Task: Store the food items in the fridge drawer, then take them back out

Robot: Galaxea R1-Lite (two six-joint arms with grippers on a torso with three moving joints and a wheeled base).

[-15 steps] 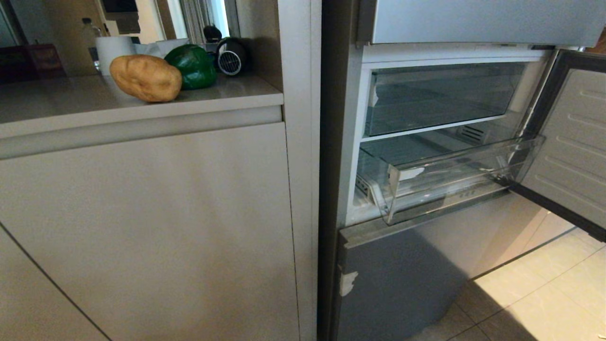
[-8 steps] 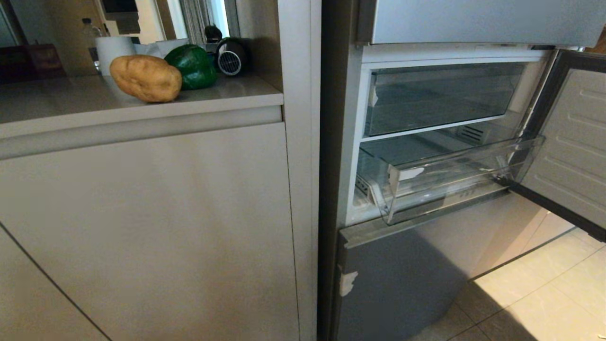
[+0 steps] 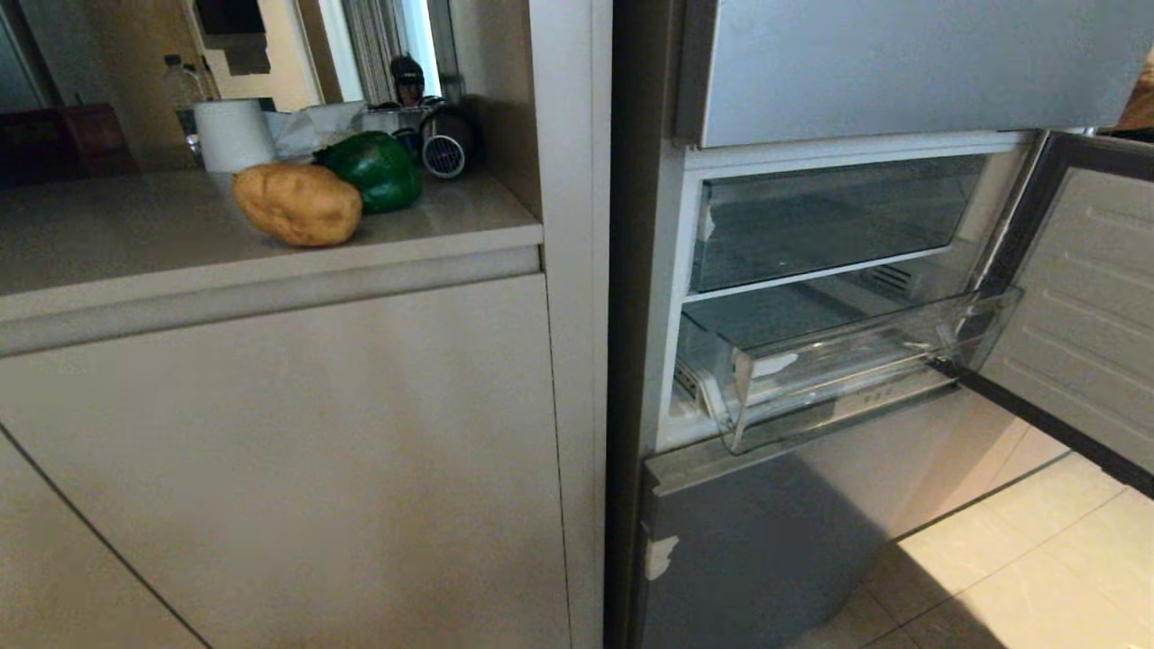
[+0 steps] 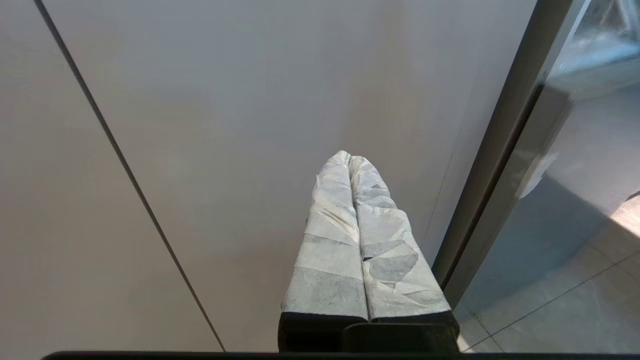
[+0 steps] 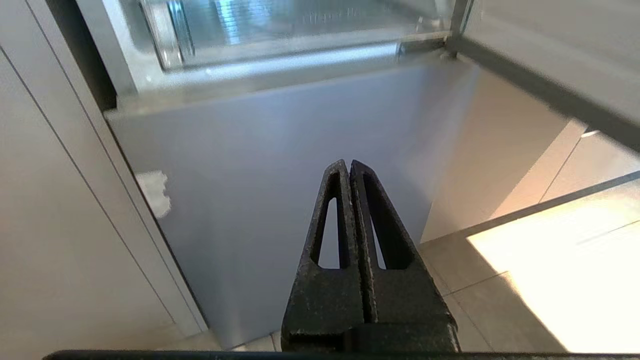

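Observation:
A tan-brown potato (image 3: 298, 204) lies on the beige counter (image 3: 135, 243), and a glossy dark green bell pepper (image 3: 374, 169) sits just behind it, touching it. The see-through fridge drawer (image 3: 856, 365) stands pulled out and empty in the fridge's open middle section. Neither arm shows in the head view. My left gripper (image 4: 349, 158), wrapped in pale tape, is shut and empty in front of the beige cabinet front (image 4: 240, 110). My right gripper (image 5: 348, 165) is shut and empty, low before the fridge's blue-grey lowest panel (image 5: 280, 145); the drawer's front (image 5: 300, 30) shows above it.
The middle section's door (image 3: 1082, 297) hangs open to the right. Behind the food stand a white roll (image 3: 233, 133), a clear water bottle (image 3: 183, 90) and a small fan (image 3: 442, 149). A tall beige panel (image 3: 572, 270) divides counter and fridge. The tiled floor (image 3: 1037, 559) is sunlit.
The whole head view has shifted: counter, food and fridge sit lower in the picture, so the camera has risen. The potato, pepper and drawer have kept their places.

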